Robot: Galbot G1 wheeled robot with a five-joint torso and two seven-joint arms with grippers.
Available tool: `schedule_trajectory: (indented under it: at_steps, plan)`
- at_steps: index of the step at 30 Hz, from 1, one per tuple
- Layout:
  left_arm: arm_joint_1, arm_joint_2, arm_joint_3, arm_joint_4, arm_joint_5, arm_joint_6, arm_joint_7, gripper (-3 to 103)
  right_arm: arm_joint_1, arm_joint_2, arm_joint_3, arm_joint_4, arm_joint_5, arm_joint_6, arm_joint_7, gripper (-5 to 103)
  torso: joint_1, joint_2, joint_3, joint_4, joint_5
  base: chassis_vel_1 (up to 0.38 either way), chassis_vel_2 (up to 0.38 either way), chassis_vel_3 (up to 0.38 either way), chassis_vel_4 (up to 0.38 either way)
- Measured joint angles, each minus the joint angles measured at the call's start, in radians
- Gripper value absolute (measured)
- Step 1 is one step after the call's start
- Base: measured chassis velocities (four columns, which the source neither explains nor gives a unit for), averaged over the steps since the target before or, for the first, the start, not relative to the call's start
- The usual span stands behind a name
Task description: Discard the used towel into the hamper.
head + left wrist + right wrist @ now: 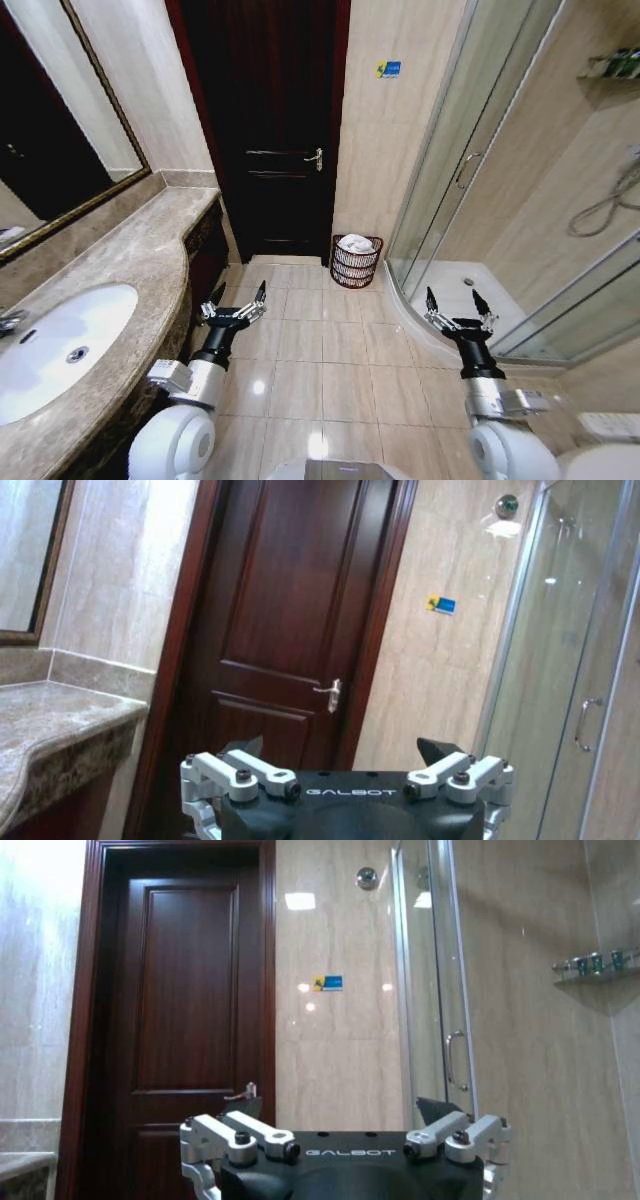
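The hamper point(356, 268), a small round dark red-brown wire basket, stands on the floor against the far wall, between the door and the shower. A white towel point(355, 243) lies bunched in its top. My left gripper point(240, 292) is held low beside the counter, open and empty, well short of the hamper. My right gripper point(455, 300) hangs open and empty near the shower's curved edge. In the wrist views the left gripper point(340, 748) and right gripper point(340, 1106) both point at the door wall with their fingers spread.
A marble counter point(130, 260) with a white sink point(60, 345) runs along the left under a mirror point(45, 150). A dark wooden door point(265, 130) is straight ahead. The glass shower enclosure point(480, 170) fills the right. Bare floor tiles point(320, 350) lie between the arms.
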Motion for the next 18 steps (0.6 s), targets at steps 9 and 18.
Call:
schedule_trajectory:
  at_steps: [9,18]
  plan:
    - [0.0,0.0,0.0,0.0,0.0,0.0,0.0,100,0.0,0.0,0.0,0.0,0.0,0.0,0.0,100,0.0,0.0,0.0,0.0,-0.0001,0.0,0.0,0.0,0.0]
    - [0.0,0.0,0.0,0.0,0.0,0.0,0.0,100,0.0,0.0,0.0,0.0,0.0,0.0,0.0,100,0.0,0.0,0.0,0.0,0.0,0.0,0.0,0.0,0.0]
